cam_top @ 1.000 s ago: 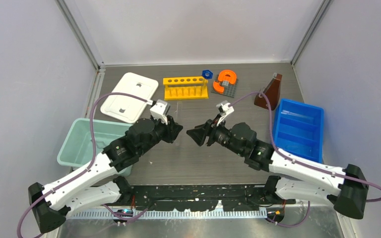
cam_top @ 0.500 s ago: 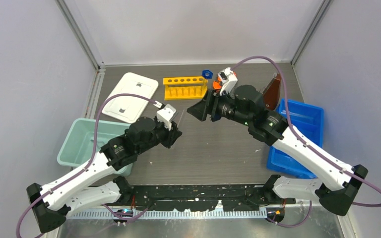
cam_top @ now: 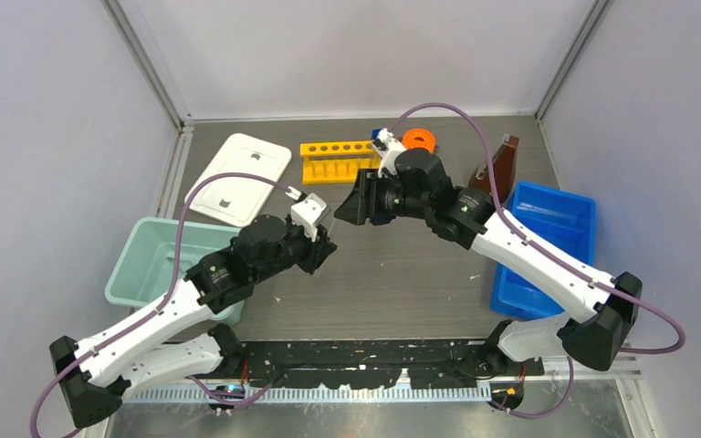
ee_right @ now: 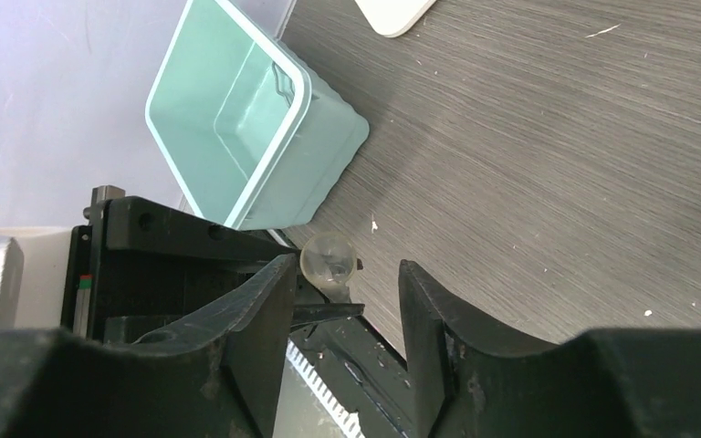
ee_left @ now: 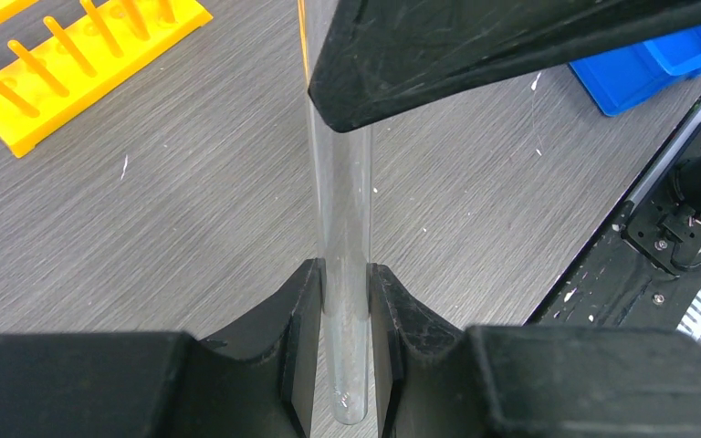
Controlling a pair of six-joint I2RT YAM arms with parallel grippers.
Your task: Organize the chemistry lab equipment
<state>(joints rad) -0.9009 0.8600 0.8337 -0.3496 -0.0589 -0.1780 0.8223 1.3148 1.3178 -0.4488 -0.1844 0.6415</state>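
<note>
A thin clear rod (ee_left: 342, 210), a glass tube with a rounded closed end, stands upright, and my left gripper (ee_left: 344, 266) is shut on its lower part. My right gripper (ee_right: 347, 266) is open around the tube's upper end (ee_right: 329, 260), which lies close to one finger, with a gap to the other. In the top view the right gripper (cam_top: 342, 212) hangs just above the left gripper (cam_top: 327, 239) at mid-table. The yellow six-hole rack (cam_top: 340, 161) stands behind them. The brown flask (cam_top: 500, 167) is at the back right. The blue hexagonal piece (cam_top: 381, 135) is partly hidden by the right wrist.
A teal bin (cam_top: 160, 265) stands at the left with a white lid (cam_top: 239, 178) behind it. A blue bin (cam_top: 548, 246) is at the right under the right arm. The orange horseshoe piece (cam_top: 419, 140) sits at the back.
The right arm rose from mid-table, swung toward the back, then came left over the tube's top. Its jaws widened, then narrowed a little. The left arm has kept the tube almost still.
</note>
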